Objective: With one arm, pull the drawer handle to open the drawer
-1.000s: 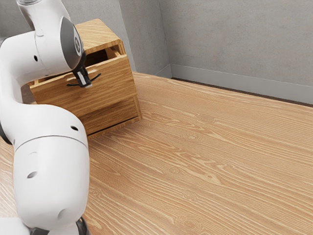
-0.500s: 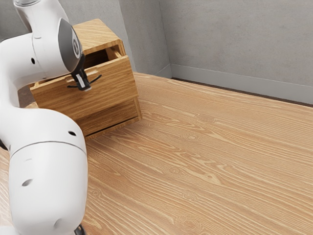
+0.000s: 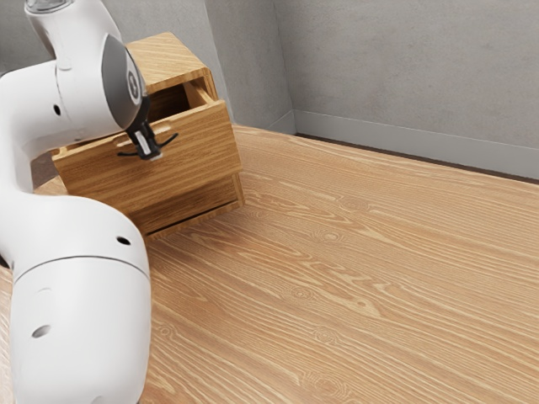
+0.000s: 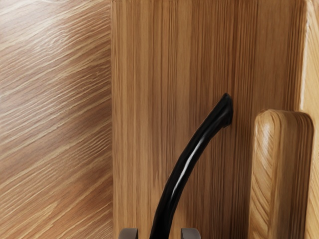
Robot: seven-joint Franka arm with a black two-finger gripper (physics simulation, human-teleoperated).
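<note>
A wooden cabinet (image 3: 173, 55) stands at the back left of the table in the exterior view. Its upper drawer (image 3: 195, 151) is partly pulled out, with a dark gap behind the front panel. My gripper (image 3: 145, 143) is shut on the black curved drawer handle (image 3: 168, 136) in the middle of that panel. In the wrist view the handle (image 4: 197, 154) arcs away from the drawer front (image 4: 149, 99) and passes between my two fingertips (image 4: 128, 233).
A lower drawer (image 3: 189, 202) sits flush beneath the upper one. My white arm (image 3: 76, 278) takes up the exterior view's left. The wooden table (image 3: 354, 269) stretches to the right, up to a grey wall (image 3: 404, 59).
The upper drawer has slid a little further out of the cabinet, my gripper moving with its handle toward the exterior view's right and front.
</note>
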